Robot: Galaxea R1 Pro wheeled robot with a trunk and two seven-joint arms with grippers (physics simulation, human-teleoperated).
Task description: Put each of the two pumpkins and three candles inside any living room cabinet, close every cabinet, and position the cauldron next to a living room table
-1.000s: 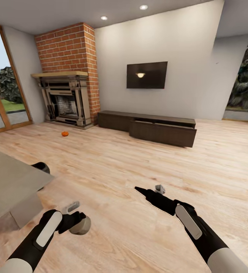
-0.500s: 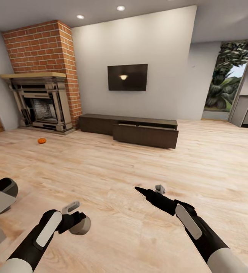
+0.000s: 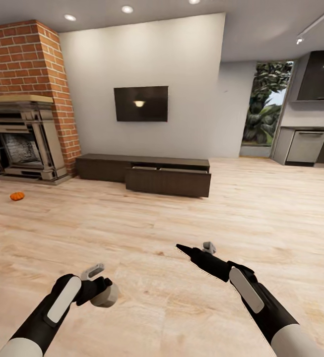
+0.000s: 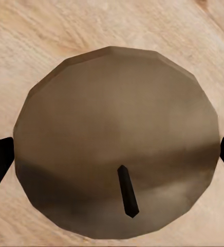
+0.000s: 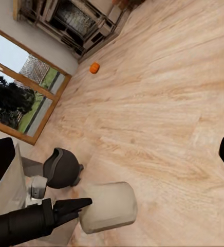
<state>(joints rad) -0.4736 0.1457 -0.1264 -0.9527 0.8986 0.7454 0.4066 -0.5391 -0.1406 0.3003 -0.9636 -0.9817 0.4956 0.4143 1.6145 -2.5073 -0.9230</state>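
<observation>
Beige and stubby, a candle [image 3: 104, 295] sits clamped in the left gripper [image 3: 99, 287], low and near on the left, while the cabinet [image 3: 144, 174] lies far ahead against the wall, slightly left of centre, its right front standing ajar toward the room. The right gripper [image 3: 194, 251] is empty with fingers apart, so the loaded left arm must make the delivery.

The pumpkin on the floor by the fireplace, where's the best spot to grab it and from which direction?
Probably grip the pumpkin around its round middle, coming straight down from above. It sits alone on the open wood floor, apart from the fireplace, so nothing blocks that approach. The right gripper, its jaws empty, seems the better choice, since the left gripper holds a candle.
</observation>
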